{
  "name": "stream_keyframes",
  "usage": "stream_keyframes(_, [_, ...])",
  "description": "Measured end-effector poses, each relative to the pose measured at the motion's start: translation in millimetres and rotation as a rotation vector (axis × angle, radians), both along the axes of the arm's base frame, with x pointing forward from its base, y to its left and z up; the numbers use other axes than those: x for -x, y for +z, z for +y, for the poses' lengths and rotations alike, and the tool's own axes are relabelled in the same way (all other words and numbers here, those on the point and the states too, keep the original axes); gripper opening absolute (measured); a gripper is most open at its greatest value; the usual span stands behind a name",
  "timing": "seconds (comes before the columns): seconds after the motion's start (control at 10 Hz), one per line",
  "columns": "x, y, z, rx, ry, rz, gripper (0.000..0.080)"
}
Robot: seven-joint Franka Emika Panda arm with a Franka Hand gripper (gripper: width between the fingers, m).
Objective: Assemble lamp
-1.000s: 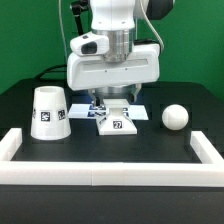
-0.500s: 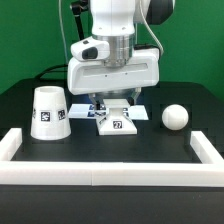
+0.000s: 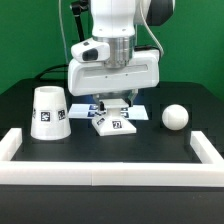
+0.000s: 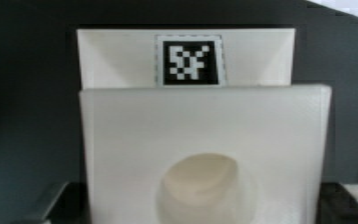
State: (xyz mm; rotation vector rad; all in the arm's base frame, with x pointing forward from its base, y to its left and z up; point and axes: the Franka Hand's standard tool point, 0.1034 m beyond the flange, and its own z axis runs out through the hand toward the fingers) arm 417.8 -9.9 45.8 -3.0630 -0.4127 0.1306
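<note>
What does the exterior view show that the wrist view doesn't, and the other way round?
Only the exterior view shows the shade, the bulb, the white border bar and the gripper low over the base. Only the wrist view shows, close up, a rounded hollow in the base's white surface. Both show the base and its black-and-white tag.

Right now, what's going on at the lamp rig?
The arm has its gripper down low over the base, which fills the wrist view. The fingers are clamped on it. The shade stands at the exterior view's left and the bulb lies at its right, both apart from the base. No parts are joined yet.
</note>
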Motion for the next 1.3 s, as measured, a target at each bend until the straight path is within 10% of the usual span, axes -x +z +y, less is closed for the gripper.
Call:
stream_keyframes(0.4, [-0.7, 0.0, 0.2, 0.0, 0.0, -0.001, 0.0535])
stream_keyframes(1.3, [-129.4, 2.2, 56.0, -0.009, -0.125, -0.102, 0.0537])
